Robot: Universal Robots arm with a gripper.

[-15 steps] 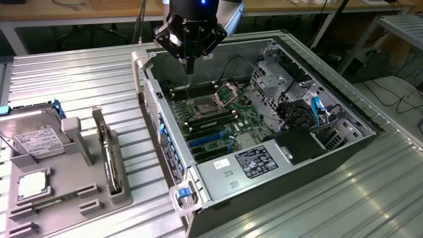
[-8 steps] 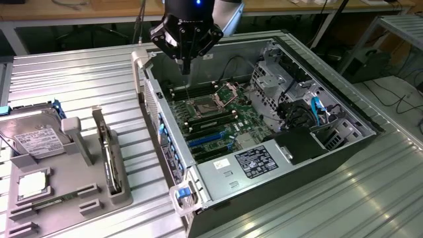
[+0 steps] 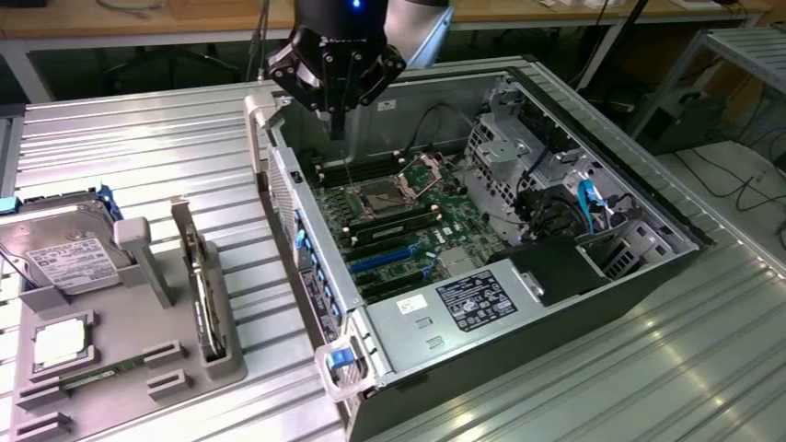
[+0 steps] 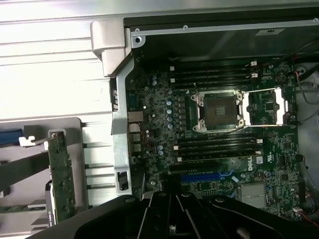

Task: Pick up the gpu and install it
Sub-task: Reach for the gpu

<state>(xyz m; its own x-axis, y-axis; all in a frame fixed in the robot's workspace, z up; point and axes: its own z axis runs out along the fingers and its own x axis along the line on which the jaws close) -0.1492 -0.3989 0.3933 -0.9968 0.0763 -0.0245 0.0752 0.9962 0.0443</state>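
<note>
jaws pressed together and pinching nothing, the gripper [image 3: 338, 127] hangs over the open computer case [image 3: 565, 350], above the motherboard [image 3: 418, 230]. the gpu [image 3: 201, 290] stands on edge in a slot of the grey holder [image 3: 145, 262], along the holder's edge nearest the case, on the ribbed metal table [image 3: 123, 147]. 1 hard drive [image 3: 68, 258] lies toward the holder's opposite edge.

Black angular gripper [image 3: 338, 127], slim dark fingers [image 3: 337, 110], blue indicator light [image 3: 356, 5] above it, silver-grey arm link [image 3: 424, 28] behind it
</note>
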